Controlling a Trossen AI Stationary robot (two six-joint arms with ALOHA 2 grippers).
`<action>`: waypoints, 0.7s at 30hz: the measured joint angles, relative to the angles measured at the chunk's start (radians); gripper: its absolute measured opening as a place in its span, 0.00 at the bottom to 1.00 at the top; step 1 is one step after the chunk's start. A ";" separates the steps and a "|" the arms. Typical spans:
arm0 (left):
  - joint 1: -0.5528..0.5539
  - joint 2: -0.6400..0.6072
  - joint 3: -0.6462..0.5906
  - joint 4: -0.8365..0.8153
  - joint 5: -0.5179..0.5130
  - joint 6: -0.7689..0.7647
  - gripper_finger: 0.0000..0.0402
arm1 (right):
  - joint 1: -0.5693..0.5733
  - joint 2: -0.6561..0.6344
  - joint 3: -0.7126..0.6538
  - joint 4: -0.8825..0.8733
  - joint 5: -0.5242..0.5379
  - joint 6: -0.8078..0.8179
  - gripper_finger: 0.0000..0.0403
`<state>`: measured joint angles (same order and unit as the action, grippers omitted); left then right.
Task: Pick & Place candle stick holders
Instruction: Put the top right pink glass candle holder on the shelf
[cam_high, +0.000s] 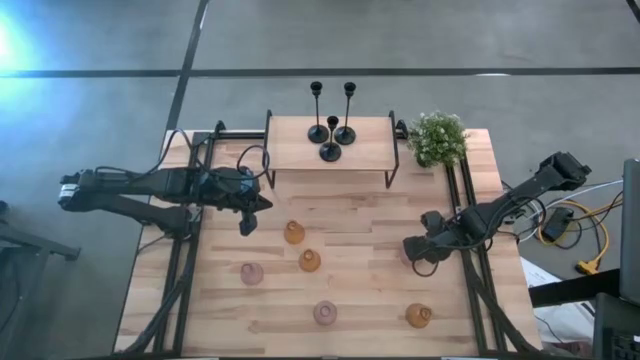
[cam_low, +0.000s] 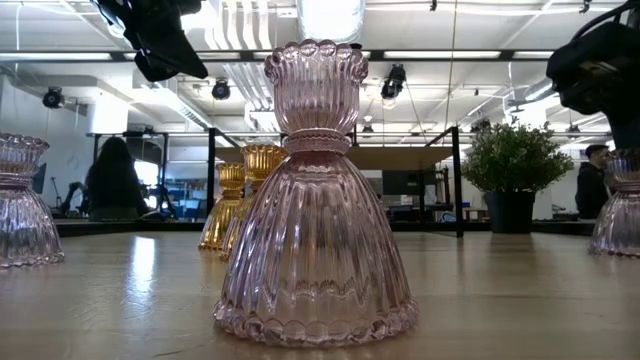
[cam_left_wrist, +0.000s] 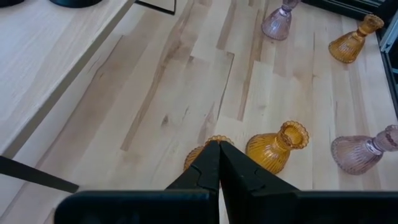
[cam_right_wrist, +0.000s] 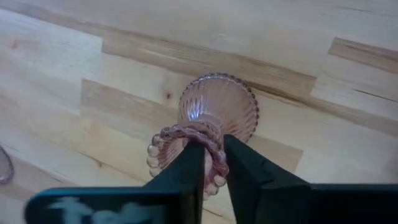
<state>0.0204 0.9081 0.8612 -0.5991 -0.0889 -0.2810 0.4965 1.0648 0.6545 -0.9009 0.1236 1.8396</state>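
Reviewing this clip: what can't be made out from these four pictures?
- Whether the right gripper actually pinches the pink glass holder: right wrist view, its fingers straddle the rim and cover the contact; in the high view the arm hides that holder.
- The amber holder under the left gripper: left wrist view, mostly covered by the shut fingers.
- The black holders on the shelf: unseen in the low view.

The table (cam_high: 350, 215) was pale wood in lighter and darker planks. Three candle holders (cam_high: 332, 128) on the shelf were black. The ribbed glass holders were pink (cam_low: 316, 200) and amber (cam_left_wrist: 277, 147), with beaded rims. The plant (cam_high: 437, 137) was green, and both arms were dark.
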 joint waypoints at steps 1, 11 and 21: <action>0.000 0.000 0.000 0.000 -0.001 0.000 0.02 | 0.000 0.000 0.001 -0.001 -0.001 -0.002 0.08; 0.000 0.000 0.000 0.000 -0.010 0.001 0.02 | -0.025 0.002 0.009 0.028 0.006 -0.036 0.06; 0.000 0.000 0.000 0.000 -0.010 -0.016 0.02 | -0.258 0.002 0.008 0.143 -0.005 -0.329 0.06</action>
<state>0.0208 0.9077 0.8612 -0.5987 -0.0990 -0.2971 0.2382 1.0664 0.6628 -0.7577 0.1184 1.5101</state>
